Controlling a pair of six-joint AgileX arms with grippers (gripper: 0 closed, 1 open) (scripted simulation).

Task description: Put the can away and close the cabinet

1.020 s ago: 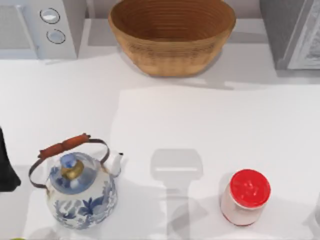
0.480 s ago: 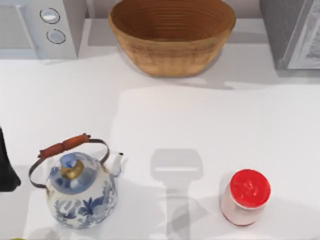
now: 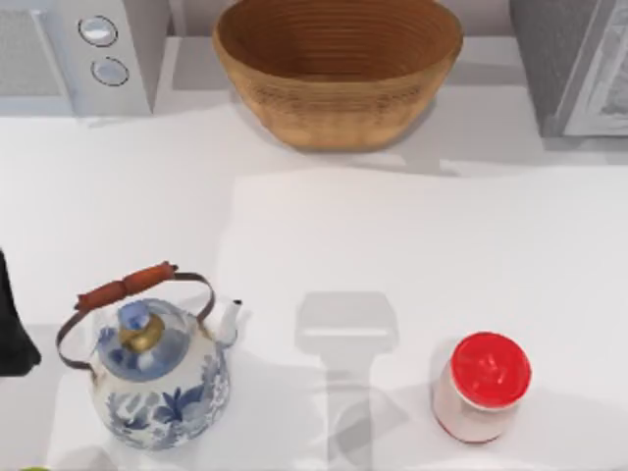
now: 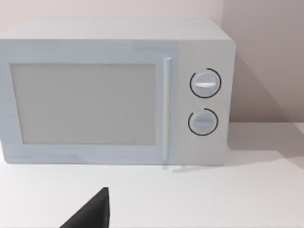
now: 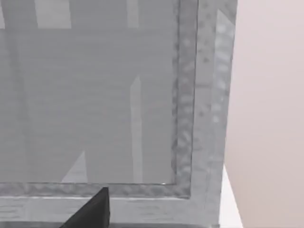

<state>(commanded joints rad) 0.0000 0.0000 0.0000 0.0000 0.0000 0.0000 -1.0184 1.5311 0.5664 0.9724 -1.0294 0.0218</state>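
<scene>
The can [image 3: 481, 385], white with a red lid, stands upright near the table's front right. At the back right corner sits the grey cabinet [image 3: 569, 64]. Its speckled frame [image 5: 199, 109] around a grey inner space faces the right wrist camera, with a dark part of my right gripper [image 5: 92, 211] low in that view. My left arm [image 3: 12, 329] is parked at the table's left edge, far from the can. A dark part of my left gripper [image 4: 92, 213] points toward the microwave [image 4: 114, 92].
A blue-and-white kettle [image 3: 157, 373] with a brown handle stands at the front left. A wicker basket [image 3: 339, 64] sits at the back centre and the white microwave [image 3: 78, 54] at the back left. Bare table [image 3: 392, 245] lies between them.
</scene>
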